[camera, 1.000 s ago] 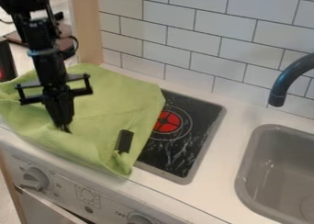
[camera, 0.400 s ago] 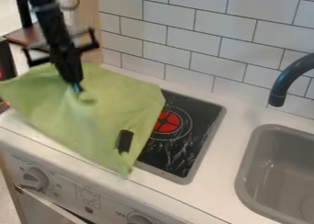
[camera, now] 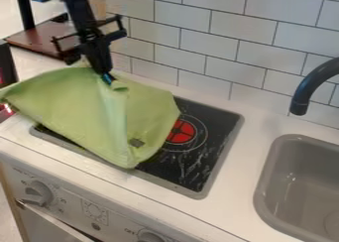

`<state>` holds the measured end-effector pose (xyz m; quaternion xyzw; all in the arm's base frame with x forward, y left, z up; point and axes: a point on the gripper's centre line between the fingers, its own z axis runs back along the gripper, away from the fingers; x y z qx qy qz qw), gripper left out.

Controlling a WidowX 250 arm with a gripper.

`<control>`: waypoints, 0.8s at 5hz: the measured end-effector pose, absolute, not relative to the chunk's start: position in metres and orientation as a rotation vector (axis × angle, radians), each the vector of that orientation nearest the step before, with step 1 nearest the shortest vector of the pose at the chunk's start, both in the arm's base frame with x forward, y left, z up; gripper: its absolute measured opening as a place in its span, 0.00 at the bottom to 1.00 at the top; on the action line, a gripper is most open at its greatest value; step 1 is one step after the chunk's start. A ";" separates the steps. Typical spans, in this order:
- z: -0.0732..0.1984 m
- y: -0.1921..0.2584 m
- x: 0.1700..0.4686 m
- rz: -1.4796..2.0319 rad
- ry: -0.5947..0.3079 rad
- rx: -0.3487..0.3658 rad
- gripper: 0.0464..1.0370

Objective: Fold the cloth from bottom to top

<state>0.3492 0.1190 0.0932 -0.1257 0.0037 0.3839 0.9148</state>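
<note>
The black gripper (camera: pixel 108 79) hangs over the back part of the green cloth, shut on a pinched bit of it. From that pinch the green cloth (camera: pixel 79 107) drapes down in soft ridges, its lower corner lying on the black stovetop. A small dark patch (camera: pixel 136 143) shows near that lower corner. The cloth's left end reaches past the stove's left side, and its right part covers some of the burner area.
The black stovetop (camera: pixel 192 161) with a red burner mark lies right of the cloth. Farther right are a grey sink (camera: pixel 265 186) and a dark faucet (camera: pixel 306 90). A tiled wall (camera: pixel 218 42) stands behind, and knobs line the front panel.
The gripper has risen and moved back and to the right, now with cloth held. The cloth's front edge has lifted and drawn back, baring the stovetop's front left edge.
</note>
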 end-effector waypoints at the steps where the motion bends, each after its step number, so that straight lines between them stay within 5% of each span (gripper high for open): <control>1: 0.078 0.113 0.360 0.789 -0.004 -0.232 0.01; 4: 0.054 0.092 0.381 0.706 -0.111 -0.150 0.01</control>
